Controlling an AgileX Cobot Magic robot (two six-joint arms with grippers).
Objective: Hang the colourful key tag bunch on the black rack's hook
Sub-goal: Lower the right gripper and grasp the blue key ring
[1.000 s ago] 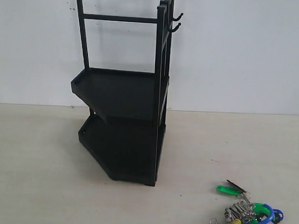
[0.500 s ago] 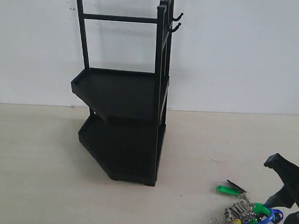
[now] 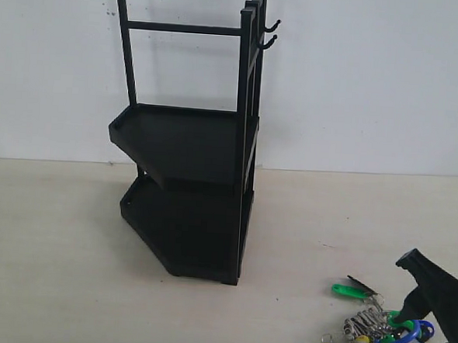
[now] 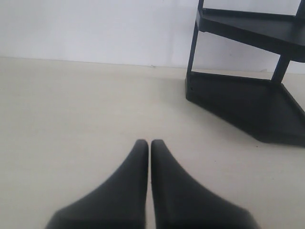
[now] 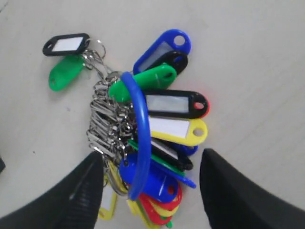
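The colourful key tag bunch (image 3: 375, 332) lies on the table near the front right, its blue-sleeved ring (image 5: 138, 138) resting over chain links and several plastic tags. My right gripper (image 3: 430, 316) hangs open just above it. In the right wrist view its two fingers straddle the bunch (image 5: 157, 119) without touching it. The black rack (image 3: 193, 185) stands upright at centre left. The hook (image 3: 268, 42), the lower of two prongs on its top right post, is bare. My left gripper (image 4: 147, 143) is shut on nothing, high over bare table facing the rack's lower tray (image 4: 238, 100).
A white wall rises behind the light wooden table (image 3: 53, 246). The upper twin prong (image 3: 272, 24) sits just above the hook. A green tag (image 3: 350, 291) and a black one stick out of the bunch toward the rack.
My right gripper has come in from the right edge and moved down and left over the key bunch. The bunch, the rack and the left gripper have not moved.
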